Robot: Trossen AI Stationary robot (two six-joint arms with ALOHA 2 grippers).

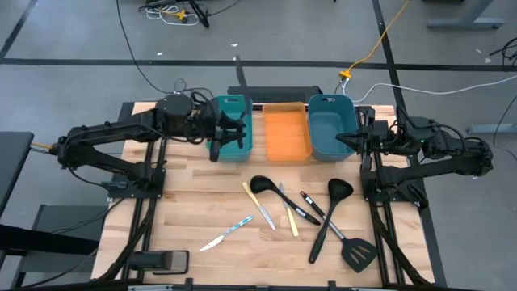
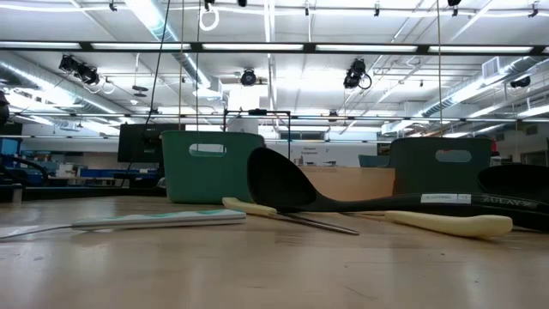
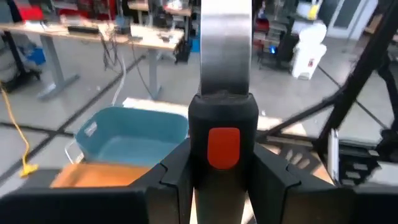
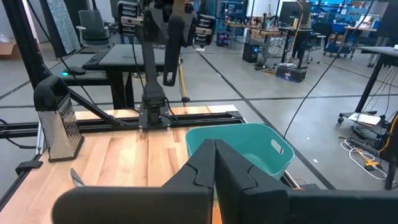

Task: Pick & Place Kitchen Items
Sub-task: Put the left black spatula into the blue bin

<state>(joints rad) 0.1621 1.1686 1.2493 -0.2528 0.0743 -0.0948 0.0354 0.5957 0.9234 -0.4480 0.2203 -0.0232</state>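
While clamped on a black-handled metal utensil (image 3: 225,50), left hand (image 1: 229,133) hovering over the left teal bin (image 1: 239,103).
Right hand (image 1: 353,139) closed, empty, above the right bin (image 1: 329,103); utensils (image 1: 300,212) scattered on the tabletop (image 1: 194,210).

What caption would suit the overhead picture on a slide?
Two robot arms wait over teal bins flanking an orange tray, while black ladles, a spatula and small knives lie scattered on the wooden table.
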